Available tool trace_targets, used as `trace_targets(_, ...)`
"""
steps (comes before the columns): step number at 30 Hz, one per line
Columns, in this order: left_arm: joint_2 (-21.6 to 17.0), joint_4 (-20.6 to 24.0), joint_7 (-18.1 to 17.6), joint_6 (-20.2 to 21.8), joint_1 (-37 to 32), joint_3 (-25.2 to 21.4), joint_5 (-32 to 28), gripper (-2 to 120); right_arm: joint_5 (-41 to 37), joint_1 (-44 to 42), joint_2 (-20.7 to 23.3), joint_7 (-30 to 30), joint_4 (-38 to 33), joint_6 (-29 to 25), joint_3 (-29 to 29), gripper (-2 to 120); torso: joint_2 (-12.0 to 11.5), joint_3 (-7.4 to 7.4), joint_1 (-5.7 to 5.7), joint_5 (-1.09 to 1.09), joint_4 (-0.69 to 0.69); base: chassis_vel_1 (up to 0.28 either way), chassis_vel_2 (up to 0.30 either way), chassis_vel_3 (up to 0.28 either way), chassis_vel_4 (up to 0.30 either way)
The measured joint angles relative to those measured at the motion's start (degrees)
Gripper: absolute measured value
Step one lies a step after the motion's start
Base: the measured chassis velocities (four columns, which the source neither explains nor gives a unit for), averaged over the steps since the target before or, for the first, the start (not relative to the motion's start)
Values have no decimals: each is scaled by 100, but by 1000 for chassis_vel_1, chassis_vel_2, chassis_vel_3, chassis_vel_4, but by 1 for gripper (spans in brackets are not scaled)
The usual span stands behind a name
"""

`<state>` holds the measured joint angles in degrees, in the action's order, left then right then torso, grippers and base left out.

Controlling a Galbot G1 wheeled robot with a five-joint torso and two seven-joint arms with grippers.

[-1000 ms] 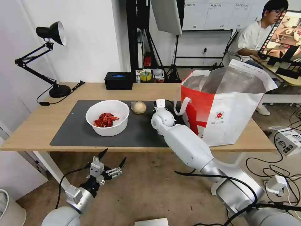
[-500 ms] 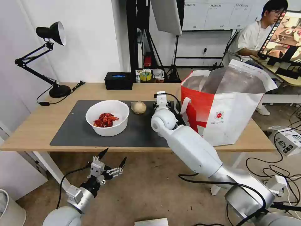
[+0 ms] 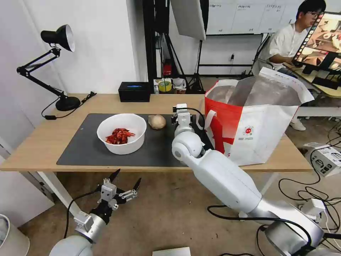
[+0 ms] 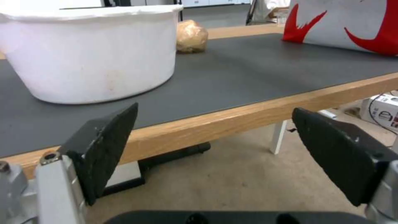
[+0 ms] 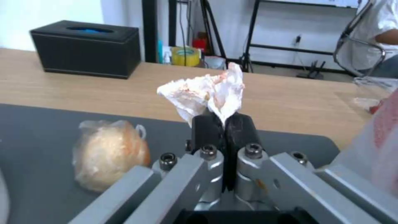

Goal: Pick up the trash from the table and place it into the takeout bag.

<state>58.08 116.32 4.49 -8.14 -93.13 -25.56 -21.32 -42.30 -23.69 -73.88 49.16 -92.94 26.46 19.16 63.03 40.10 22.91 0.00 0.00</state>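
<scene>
One crumpled white tissue (image 5: 209, 90) is pinched tight in the right gripper (image 5: 224, 124), just above the table (image 3: 42, 142) beside the takeout bag (image 3: 255, 124). I think it must go up over the bag's rim. The left gripper (image 4: 215, 140) waits low, fingers wide apart.

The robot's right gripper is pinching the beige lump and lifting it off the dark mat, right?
Not quite. In the right wrist view, the right gripper is shut on the crumpled white tissue, held above the dark grey mat. The beige fist-sized lump lies untouched on the mat.
</scene>
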Motion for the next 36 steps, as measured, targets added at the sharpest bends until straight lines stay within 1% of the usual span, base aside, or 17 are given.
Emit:
trace_targets(3,13,1,0,-2,-8,-54,-6,100,0,-187,165,-17,-341,3,13,0,0,0,0,0,0,0,0,0,0)
trace_targets(4,13,1,0,-2,-8,-54,-6,100,0,-187,165,-17,-341,3,13,0,0,0,0,0,0,0,0,0,0)
trace_targets(6,8,20,0,-2,-21,-97,-19,100,36,-382,326,-157,-648,-90,13,0,0,0,0,1,0,0,0,0,0)
trace_targets(8,3,24,0,-2,-24,-105,-21,100,62,-448,376,-226,-737,-131,4,0,0,0,0,1,0,0,0,0,0)
trace_targets(10,-9,32,0,-2,-34,-126,-24,100,121,-642,523,-446,-1000,-240,-71,0,0,0,0,1,0,0,0,0,0)
trace_targets(11,-7,33,0,-2,-36,-137,-25,100,241,-825,662,-690,-1198,-455,-172,0,0,0,0,1,0,0,0,0,0)
trace_targets(12,-7,33,0,-2,-36,-137,-25,100,241,-825,662,-690,-1198,-455,-172,0,0,0,0,1,0,0,0,0,0)
trace_targets(14,21,33,-1,-3,-38,-139,-25,100,419,-1079,861,-1040,-1443,-770,-353,0,0,0,0,1,0,0,0,0,0)
trace_targets(16,34,33,-2,-4,-38,-138,-24,100,474,-1153,932,-1159,-1531,-874,-430,0,0,0,0,1,-1,0,0,0,0)
trace_targets(18,63,43,-3,-4,-51,-117,-22,100,793,-1343,1135,-1573,-1750,-1176,-644,0,0,0,0,1,0,0,0,0,0)
trace_targets(19,63,43,-3,-4,-51,-117,-22,100,793,-1343,1135,-1573,-1750,-1176,-644,0,0,0,0,1,0,0,0,0,0)
trace_targets(22,117,59,-5,-5,-78,-90,-20,100,1161,-1515,1374,-1992,-2004,-1526,-931,0,0,0,0,1,0,0,0,0,0)
trace_targets(25,131,65,-5,-5,-83,-85,-11,100,1216,-1577,1467,-2086,-2137,-1645,-1062,0,0,0,0,1,-1,0,0,0,0)
trace_targets(29,141,91,-13,-2,-84,-59,-16,100,1234,-1722,1697,-2182,-2437,-1803,-1435,0,0,0,0,2,0,0,0,0,0)
trace_targets(33,135,93,-18,5,-60,-19,-17,100,1114,-1785,1893,-2183,-2625,-1866,-1713,0,0,0,0,1,0,0,0,0,0)
trace_targets(34,134,93,-23,11,-41,18,-17,100,1019,-1789,2012,-2175,-2713,-1912,-1851,0,0,0,0,1,-1,0,0,0,0)
trace_targets(36,139,91,-25,12,-33,43,-17,100,957,-1782,2104,-2162,-2758,-1953,-1918,0,0,0,0,1,0,0,0,0,0)
